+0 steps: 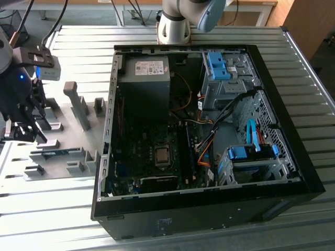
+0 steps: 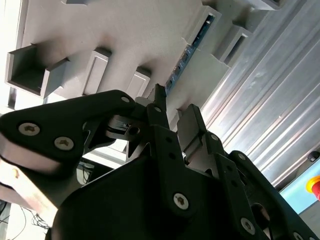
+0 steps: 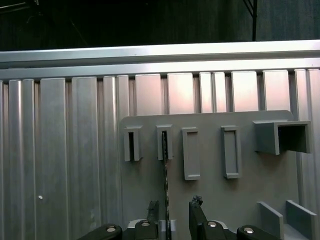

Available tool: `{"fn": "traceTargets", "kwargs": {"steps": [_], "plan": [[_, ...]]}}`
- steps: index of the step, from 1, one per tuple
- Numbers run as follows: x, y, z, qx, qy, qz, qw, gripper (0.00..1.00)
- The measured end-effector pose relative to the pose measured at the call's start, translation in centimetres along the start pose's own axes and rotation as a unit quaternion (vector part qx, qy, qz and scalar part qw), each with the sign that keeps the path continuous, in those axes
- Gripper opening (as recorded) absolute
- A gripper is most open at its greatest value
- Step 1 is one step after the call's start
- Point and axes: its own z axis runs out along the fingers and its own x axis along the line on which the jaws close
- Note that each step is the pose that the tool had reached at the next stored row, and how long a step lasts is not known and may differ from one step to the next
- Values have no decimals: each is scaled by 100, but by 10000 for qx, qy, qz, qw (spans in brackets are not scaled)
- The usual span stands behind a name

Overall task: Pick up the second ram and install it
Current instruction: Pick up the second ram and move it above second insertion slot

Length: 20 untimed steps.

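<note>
The second ram (image 1: pixel 54 152) is a thin blue stick standing on edge in a slot of the grey holder plate (image 1: pixel 63 115), at the exterior view's left beside the computer case. In the first wrist view the ram (image 3: pixel 164 170) appears edge-on, running from a slot block toward the gripper (image 3: pixel 173 212). Its fingers (image 3: pixel 196 210) stand apart above the plate, and the stick lines up closer to one finger than the other. The second wrist view shows the blue ram (image 2: pixel 192 47) beyond the open gripper (image 2: pixel 175 112). Nothing is held.
The open black computer case (image 1: pixel 293 172) lies in the middle of the ribbed metal table (image 1: pixel 47 209), with motherboard (image 1: pixel 152 157), power supply (image 1: pixel 144 78) and blue drive cages (image 1: pixel 246 154). Grey blocks (image 1: pixel 78 104) rise from the holder plate. The arm's base (image 1: pixel 175 26) stands behind the case.
</note>
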Motion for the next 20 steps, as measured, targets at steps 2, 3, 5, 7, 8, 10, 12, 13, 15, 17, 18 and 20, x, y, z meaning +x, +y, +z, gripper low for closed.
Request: {"fn": "traceTargets", "kwargs": {"steps": [2,3,5,7,8,10,12,13,15,17,18,20], "plan": [[0,0,0,0,3,0,10000,37],[0,-1,0,0,3,-1,10000,37],[0,-1,5,1,2,0,10000,37],[1,1,26,1,2,-1,10000,37],[1,2,42,0,4,-1,10000,37],[1,9,74,1,6,0,10000,37],[2,19,103,1,8,0,10000,37],[3,33,117,0,9,0,10000,37],[5,56,153,3,8,0,10000,37],[6,57,187,1,12,-1,10000,37],[6,57,205,1,14,-1,10000,37],[6,57,240,1,15,0,10000,37]]}}
